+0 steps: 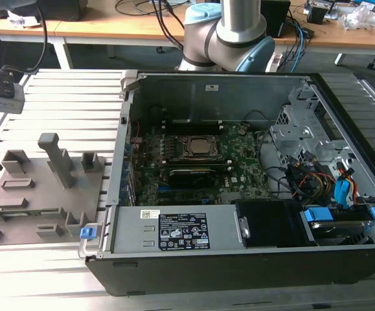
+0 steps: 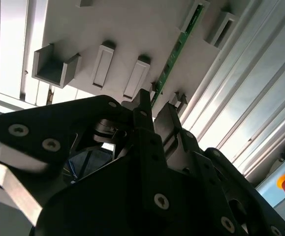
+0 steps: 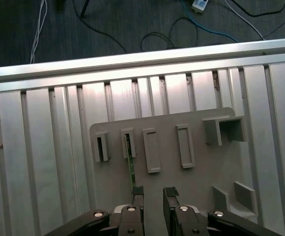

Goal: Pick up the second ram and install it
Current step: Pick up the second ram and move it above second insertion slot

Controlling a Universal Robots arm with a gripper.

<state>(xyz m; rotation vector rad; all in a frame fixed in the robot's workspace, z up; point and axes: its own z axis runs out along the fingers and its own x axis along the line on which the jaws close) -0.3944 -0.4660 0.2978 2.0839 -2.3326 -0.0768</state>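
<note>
Because the long, narrow green circuit-board ram stick [image 3: 131, 169] stands on edge in a slotted block of the flat grey plastic holder plate [image 3: 206, 172], its upper edge is exposed to the black two-fingered claw [image 3: 153, 192], poised above that plate with fingers spread, pinching nothing.

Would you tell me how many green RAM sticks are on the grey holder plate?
1: the green RAM stick stands on edge in the grey holder plate, by the open gripper. Others may be hidden.
</note>
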